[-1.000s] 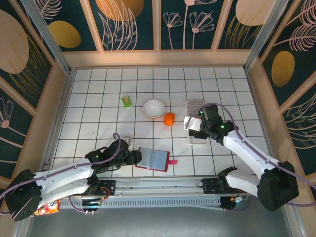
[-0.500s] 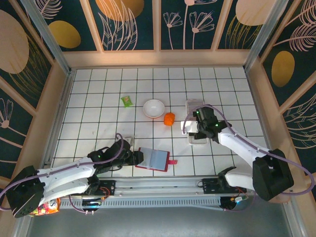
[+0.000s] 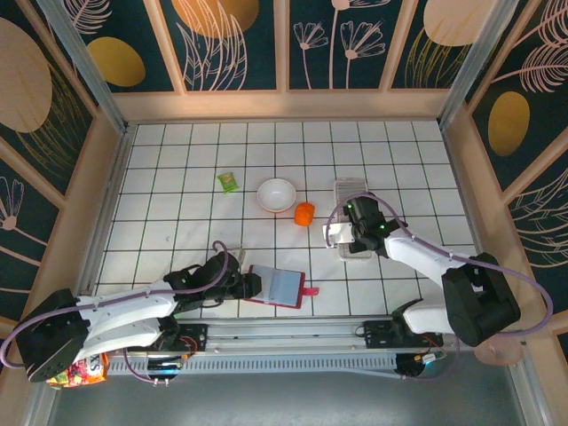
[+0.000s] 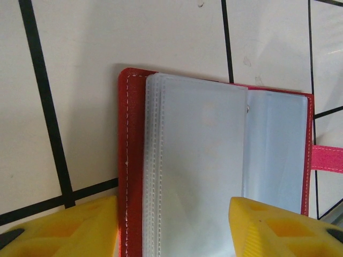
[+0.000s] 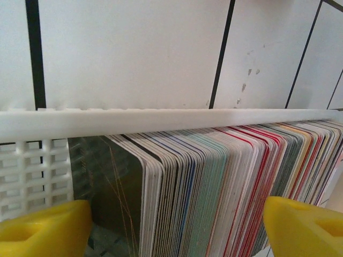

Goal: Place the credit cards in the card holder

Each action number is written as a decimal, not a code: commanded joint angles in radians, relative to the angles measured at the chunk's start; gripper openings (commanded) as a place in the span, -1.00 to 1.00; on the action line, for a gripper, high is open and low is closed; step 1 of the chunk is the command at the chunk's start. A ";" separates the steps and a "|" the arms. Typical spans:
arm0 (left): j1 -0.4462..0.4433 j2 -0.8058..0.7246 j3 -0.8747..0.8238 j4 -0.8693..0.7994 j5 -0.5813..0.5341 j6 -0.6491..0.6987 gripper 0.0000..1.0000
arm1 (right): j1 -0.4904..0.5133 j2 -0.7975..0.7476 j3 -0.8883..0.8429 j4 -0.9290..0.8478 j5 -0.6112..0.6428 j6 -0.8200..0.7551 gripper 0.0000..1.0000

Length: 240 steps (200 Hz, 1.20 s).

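Right tool [image 5: 179, 227] wide astride credit cards [image 5: 214, 171]; left tool [image 4: 174, 227] half-open at card holder [image 4: 198, 150] edge.

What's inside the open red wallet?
The card holder lies open with see-through plastic sleeves inside; the top one looks empty. The sleeves stacked underneath are covered, and yellow fingers of the left gripper hide parts of its near edge.

bowl [image 3: 277, 194]: white, upright, 11 o'clock of table [image 3: 177, 222] centre
packet [image 3: 229, 182]: green, 9 o'clock of bowl
orange lump [image 3: 304, 214]: 4 o'clock of bowl
tray [image 3: 349, 188]: 3 o'clock of orange lump
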 commanded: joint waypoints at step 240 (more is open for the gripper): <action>-0.078 0.080 0.014 0.143 0.052 -0.067 0.08 | 0.003 -0.082 0.054 -0.101 0.053 -0.011 -0.44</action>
